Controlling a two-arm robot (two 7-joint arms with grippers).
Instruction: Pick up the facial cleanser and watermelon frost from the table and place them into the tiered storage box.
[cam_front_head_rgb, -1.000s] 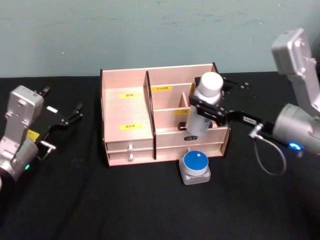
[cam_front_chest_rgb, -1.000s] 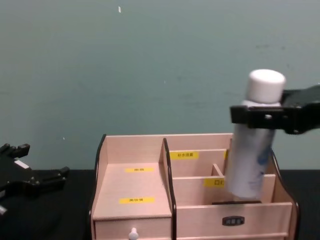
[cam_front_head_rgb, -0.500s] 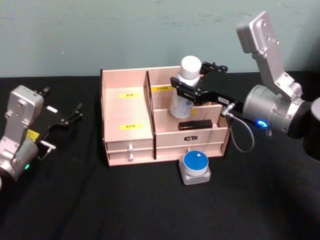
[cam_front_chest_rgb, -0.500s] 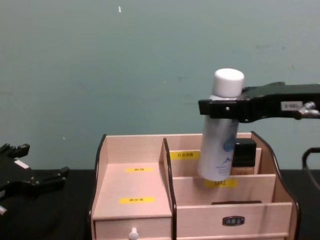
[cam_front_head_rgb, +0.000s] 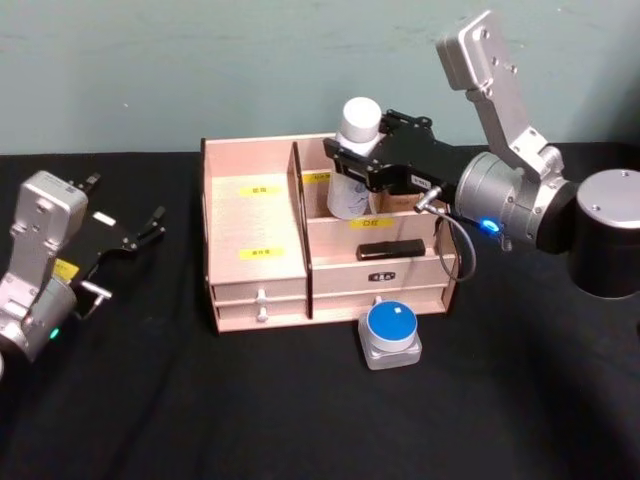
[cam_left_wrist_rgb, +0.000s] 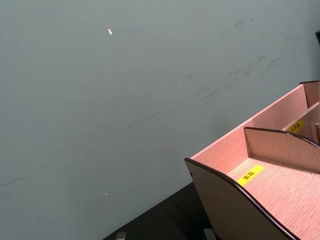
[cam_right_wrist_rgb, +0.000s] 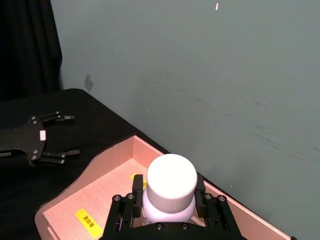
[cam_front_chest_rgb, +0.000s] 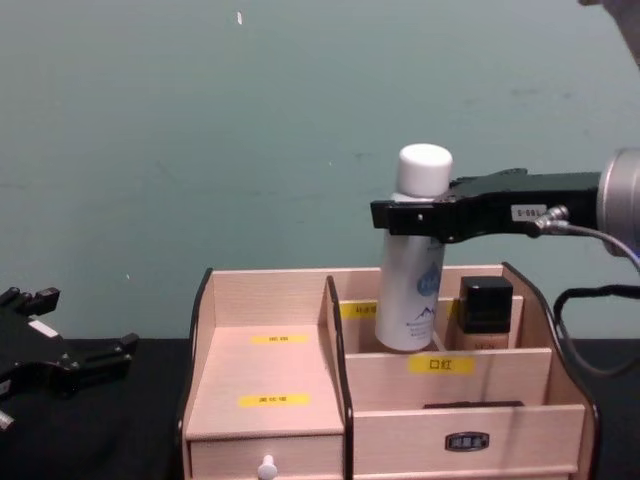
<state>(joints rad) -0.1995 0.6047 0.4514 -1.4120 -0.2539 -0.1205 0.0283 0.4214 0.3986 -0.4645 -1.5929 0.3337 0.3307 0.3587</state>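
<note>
The facial cleanser (cam_front_head_rgb: 361, 120), a white bottle with a white cap and blue print, stands upright with my right gripper (cam_front_head_rgb: 352, 160) shut around its neck. Its lower end (cam_front_chest_rgb: 408, 300) dips into the back middle compartment of the tiered storage box (cam_front_head_rgb: 255, 215); whether it rests on the floor there is hidden. From the right wrist the cap (cam_right_wrist_rgb: 171, 177) sits between the black fingers. A small grey box with a round blue top (cam_front_head_rgb: 391, 335), likely the watermelon frost, lies on the table just in front of the box. My left gripper (cam_front_head_rgb: 135, 232) is parked open at the left.
A dark square-capped bottle (cam_front_chest_rgb: 485, 310) stands in the next back compartment, just right of the cleanser. A flat black item (cam_front_head_rgb: 391, 249) lies on the tier in front. The black table has free room in front and to the left of the storage box.
My right gripper carried the cleanser from over the box's front right backward and to the left, into the back compartment. The left arm has not moved.
</note>
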